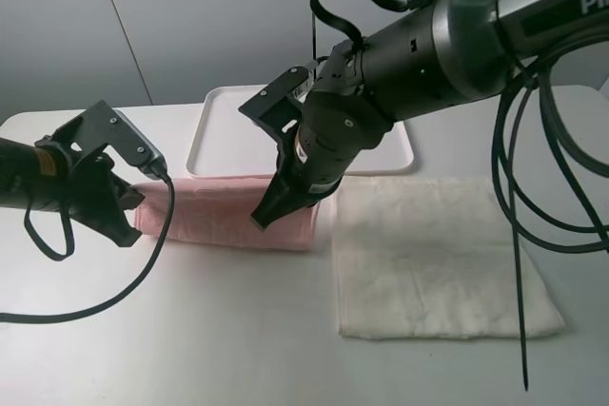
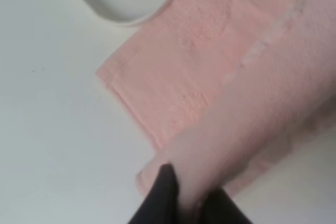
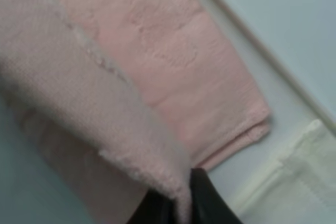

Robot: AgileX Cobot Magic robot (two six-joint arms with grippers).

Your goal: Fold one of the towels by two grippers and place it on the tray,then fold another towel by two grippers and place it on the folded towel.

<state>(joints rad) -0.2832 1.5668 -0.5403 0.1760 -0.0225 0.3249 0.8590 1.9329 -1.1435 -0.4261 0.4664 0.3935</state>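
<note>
Exterior high | pink towel point(image 1: 209, 216) beside tray point(image 1: 214, 145), outside it | left tool point(image 1: 131, 216), right tool point(image 1: 265, 218) each clamped on pink towel

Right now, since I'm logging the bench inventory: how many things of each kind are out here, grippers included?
Towels: 2, the pink towel and the cream towel
Trays: 1, the white tray
Grippers: 2, the left gripper and the right gripper, both pinching the pink towel
Total: 5
</note>
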